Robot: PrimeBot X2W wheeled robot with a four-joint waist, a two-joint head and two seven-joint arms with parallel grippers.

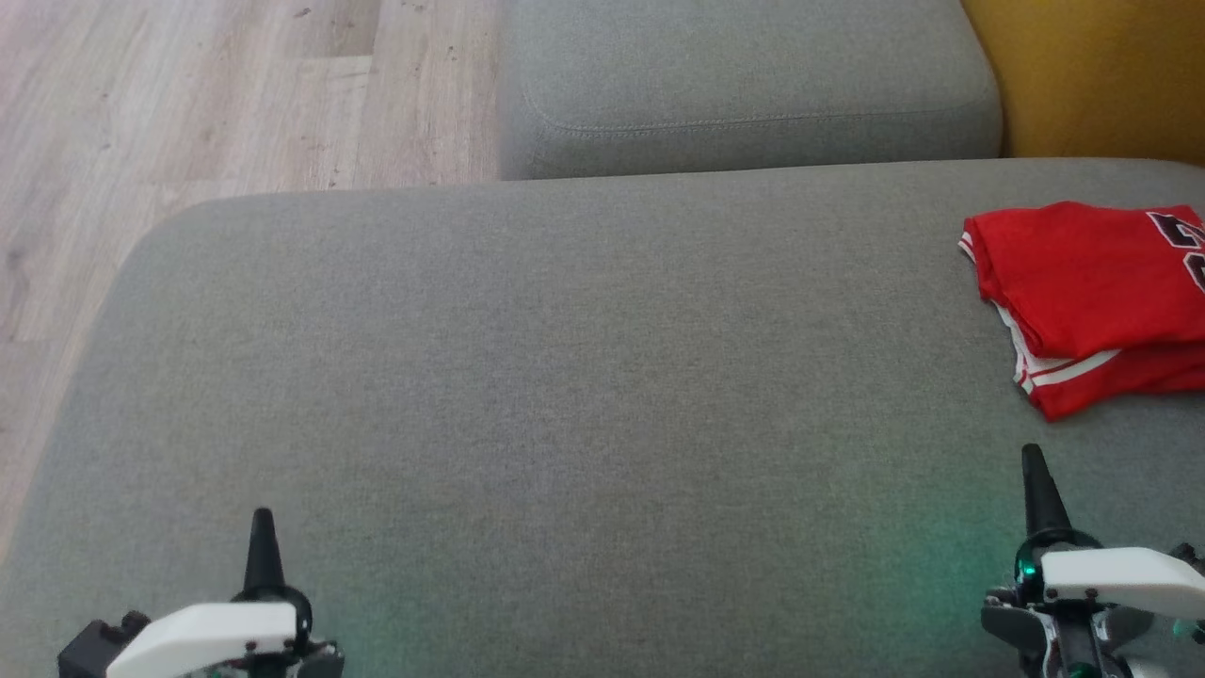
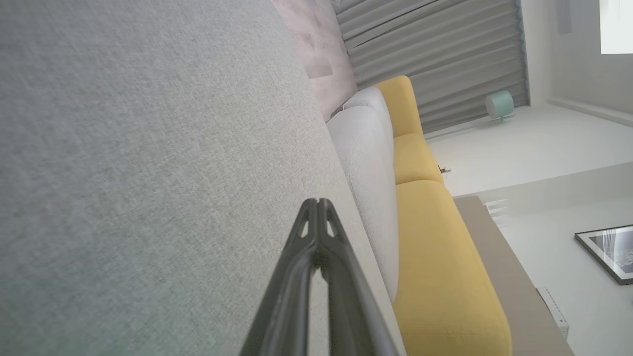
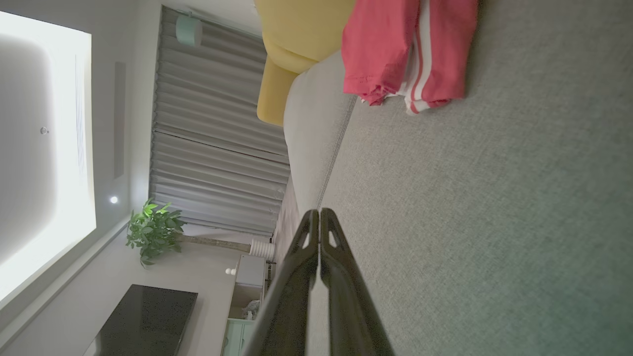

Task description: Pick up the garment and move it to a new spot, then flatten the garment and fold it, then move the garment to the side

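While left gripper (image 1: 263, 527) and right gripper (image 1: 1036, 471) sit closed, garment (image 1: 1083, 282) lies near yellow cushion (image 1: 1092, 75)

Matt grey woven sofa cushion (image 1: 565, 377), soft red cloth garment (image 1: 1092, 292), pale wood-grain floor (image 1: 188, 104)

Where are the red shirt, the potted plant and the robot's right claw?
red shirt (image 1: 1083, 282), head view, on its folded top layer.
potted plant (image 3: 153, 230), right wrist view, on its green leaves.
right gripper (image 3: 319, 212), right wrist view, between its shut fingertips.
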